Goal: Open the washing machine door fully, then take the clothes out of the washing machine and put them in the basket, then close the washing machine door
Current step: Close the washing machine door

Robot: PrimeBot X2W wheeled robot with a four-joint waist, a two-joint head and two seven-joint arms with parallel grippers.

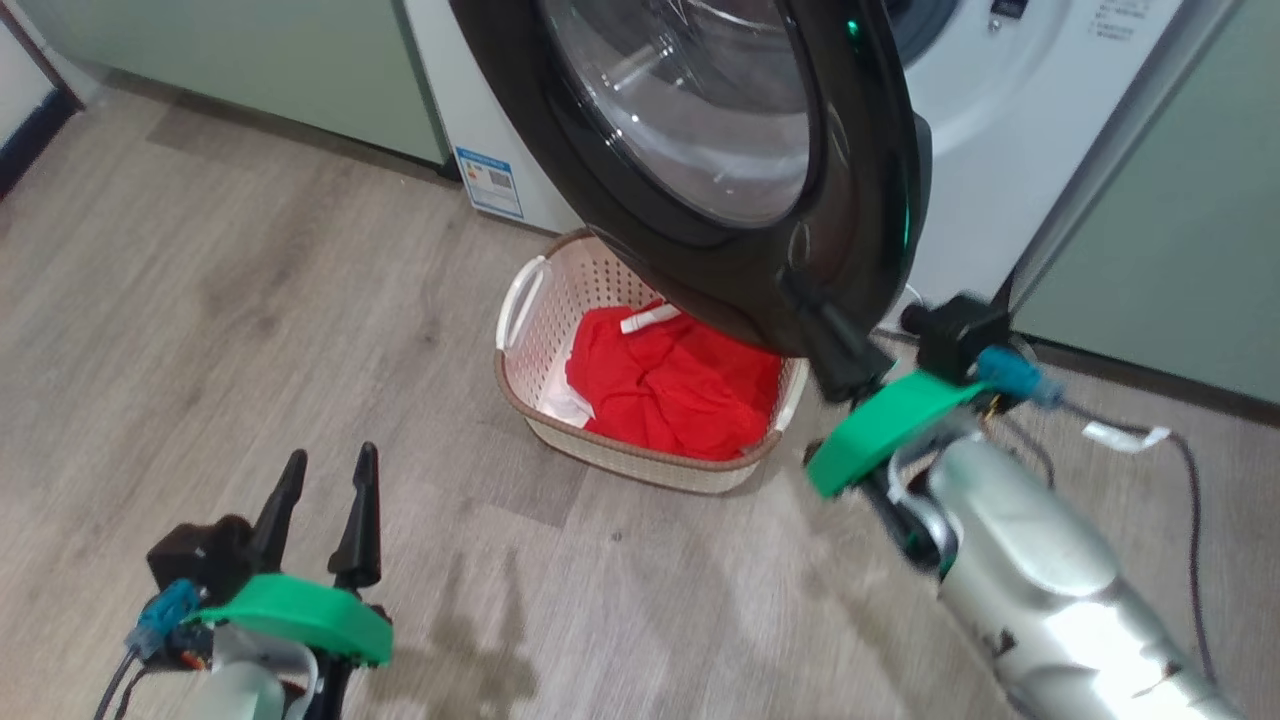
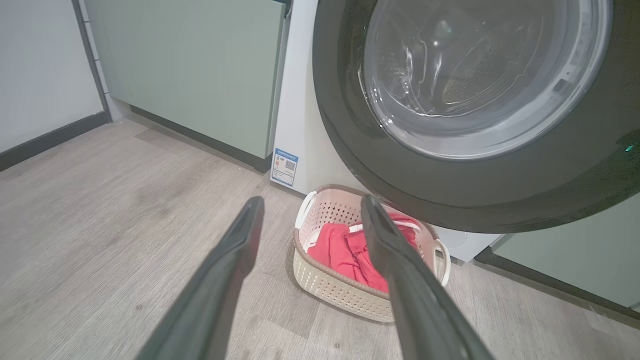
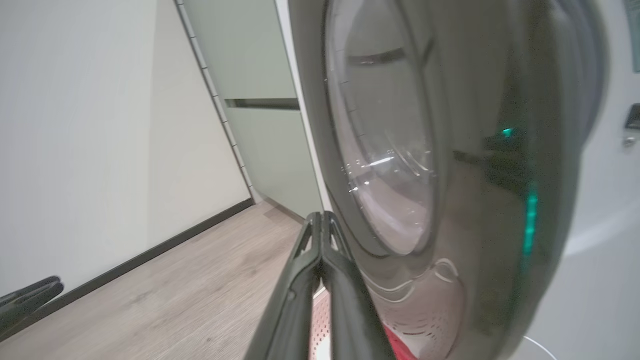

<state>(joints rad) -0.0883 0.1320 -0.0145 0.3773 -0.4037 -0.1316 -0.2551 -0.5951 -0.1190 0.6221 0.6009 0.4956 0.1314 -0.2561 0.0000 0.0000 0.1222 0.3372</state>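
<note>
The left hand (image 1: 332, 452) and the right hand (image 3: 320, 217) are each formed of two long, dark, tapering fingers (image 2: 410, 290). Behind them, bright green plates (image 1: 300, 610) are fitted, joined by black blocks (image 1: 955, 330), blue connectors (image 1: 1010, 372) and black cables (image 1: 1190, 500). The forearms (image 1: 1040, 570) are cased in glossy silver.

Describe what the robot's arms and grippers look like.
The left gripper and right gripper each have two long, tapered black fingers on a bright green curved mount. Behind sit black blocks with blue connectors and dark cables, on glossy silver forearms.
</note>
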